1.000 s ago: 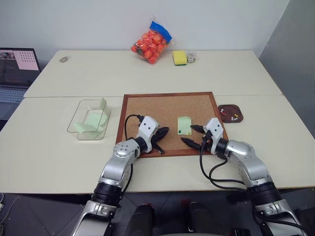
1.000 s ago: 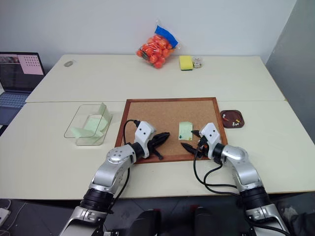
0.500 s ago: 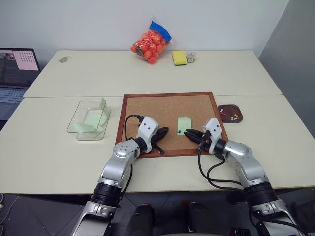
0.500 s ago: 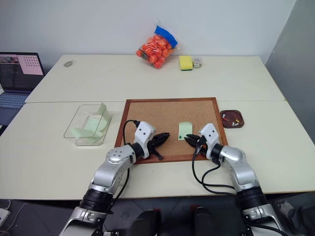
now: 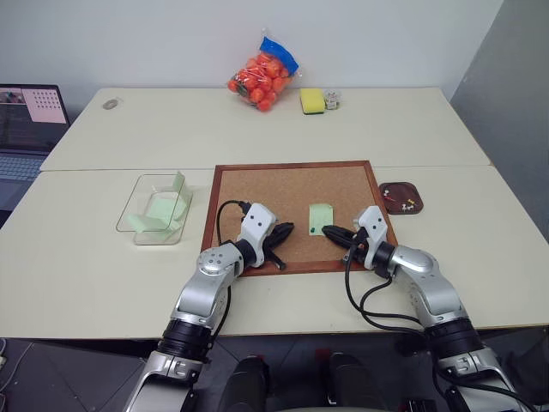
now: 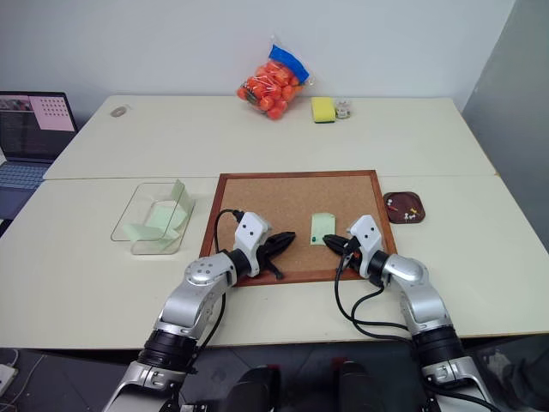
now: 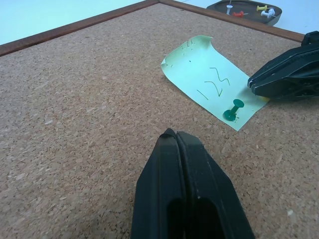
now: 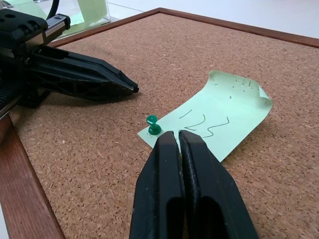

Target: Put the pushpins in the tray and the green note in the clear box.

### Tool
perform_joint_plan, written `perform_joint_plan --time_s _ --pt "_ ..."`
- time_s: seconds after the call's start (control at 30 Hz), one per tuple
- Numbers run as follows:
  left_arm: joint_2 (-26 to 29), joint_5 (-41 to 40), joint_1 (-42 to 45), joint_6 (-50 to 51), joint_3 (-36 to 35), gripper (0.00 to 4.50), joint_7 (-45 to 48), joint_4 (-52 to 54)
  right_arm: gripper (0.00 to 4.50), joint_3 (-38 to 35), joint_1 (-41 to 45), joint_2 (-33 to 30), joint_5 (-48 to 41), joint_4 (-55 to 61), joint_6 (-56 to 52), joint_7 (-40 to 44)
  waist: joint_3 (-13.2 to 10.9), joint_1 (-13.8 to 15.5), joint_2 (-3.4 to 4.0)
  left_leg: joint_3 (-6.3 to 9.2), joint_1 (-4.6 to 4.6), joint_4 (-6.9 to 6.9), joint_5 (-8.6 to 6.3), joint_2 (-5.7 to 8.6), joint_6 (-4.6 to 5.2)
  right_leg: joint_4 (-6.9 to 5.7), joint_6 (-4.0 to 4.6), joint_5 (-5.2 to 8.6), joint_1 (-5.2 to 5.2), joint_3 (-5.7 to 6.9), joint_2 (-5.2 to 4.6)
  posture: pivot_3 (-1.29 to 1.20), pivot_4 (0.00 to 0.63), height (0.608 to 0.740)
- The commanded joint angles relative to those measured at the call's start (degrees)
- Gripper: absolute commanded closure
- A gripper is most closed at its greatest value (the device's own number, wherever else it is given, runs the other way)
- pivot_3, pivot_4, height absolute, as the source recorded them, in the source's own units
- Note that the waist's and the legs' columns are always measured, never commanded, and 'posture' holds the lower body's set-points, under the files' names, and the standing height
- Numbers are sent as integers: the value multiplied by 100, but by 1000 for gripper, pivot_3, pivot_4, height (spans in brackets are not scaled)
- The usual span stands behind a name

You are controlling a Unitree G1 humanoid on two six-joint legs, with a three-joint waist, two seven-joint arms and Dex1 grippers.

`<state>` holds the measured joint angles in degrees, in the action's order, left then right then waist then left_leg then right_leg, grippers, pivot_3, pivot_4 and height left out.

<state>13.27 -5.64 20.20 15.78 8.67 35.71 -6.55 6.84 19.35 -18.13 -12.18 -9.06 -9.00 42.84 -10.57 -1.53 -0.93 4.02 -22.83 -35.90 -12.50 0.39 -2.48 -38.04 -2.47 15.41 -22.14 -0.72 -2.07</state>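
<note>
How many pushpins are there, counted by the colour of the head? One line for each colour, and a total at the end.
green pushpin: 1, stuck through the green note on the cork board
white pushpins: 3, in the tray
red pushpin: 1, in the tray
yellow pushpins: 2, one in the tray and one at the right gripper's fingertips on the note
Total: 7

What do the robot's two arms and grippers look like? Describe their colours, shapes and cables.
Both arms are rounded, silver-grey metal segments with black joints. Each wrist carries a white block. The left gripper and right gripper each have two black tapered fingers. Black cables loop from each wrist back along the arm.
</note>
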Motion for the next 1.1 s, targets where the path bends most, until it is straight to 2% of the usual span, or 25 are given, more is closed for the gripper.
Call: perform_joint_plan --time_s 0.03,0.43,0.57,0.7,0.83,0.97,1.1 --pt "-34 6 -138 62 165 4500 51 -54 4477 -230 78 -21 -250 617 -13 -6 0 0 0 0 0 0 0 0 0 0 -1 0 0 0 0 0 150 740" --pt "-72 15 -58 2 197 4500 91 -171 4477 -402 24 -62 -391 882 -220 -163 0 1 0 1 0 -1 0 1 0 0 -1 0 0 0 -1 0 150 740" --pt "-70 14 -52 0 197 4500 89 -175 4477 -967 247 96 -442 568 -211 -880 0 4 0 1 -1 -1 0 0 0 -1 3 -2 1 0 -2 0 150 740" --pt "-75 17 -36 -4 203 4500 84 -195 4477 -1421 658 25 9 -255 47 -1886 0 5 0 -4 0 -2 0 3 0 -2 8 -6 0 -3 -3 0 150 740" --pt "-70 13 -15 -9 205 4500 94 -216 4477 -1861 1144 16 67 -944 167 -2636 0 9 0 -6 -1 0 0 3 0 -2 25 -16 -1 -3 -3 0 150 740" --pt "-66 16 0 -12 205 4500 99 -230 4477 -1987 1435 -54 189 -1466 196 -3018 1 7 1 -11 1 -1 0 2 0 -4 25 -16 -2 -7 -2 0 150 740" --pt "-50 11 -16 -1 185 4500 90 -195 4477 -1994 1575 -90 217 -1811 216 -3046 1 10 1 -13 0 -1 0 3 1 -5 25 -16 -1 -8 -3 0 150 740"
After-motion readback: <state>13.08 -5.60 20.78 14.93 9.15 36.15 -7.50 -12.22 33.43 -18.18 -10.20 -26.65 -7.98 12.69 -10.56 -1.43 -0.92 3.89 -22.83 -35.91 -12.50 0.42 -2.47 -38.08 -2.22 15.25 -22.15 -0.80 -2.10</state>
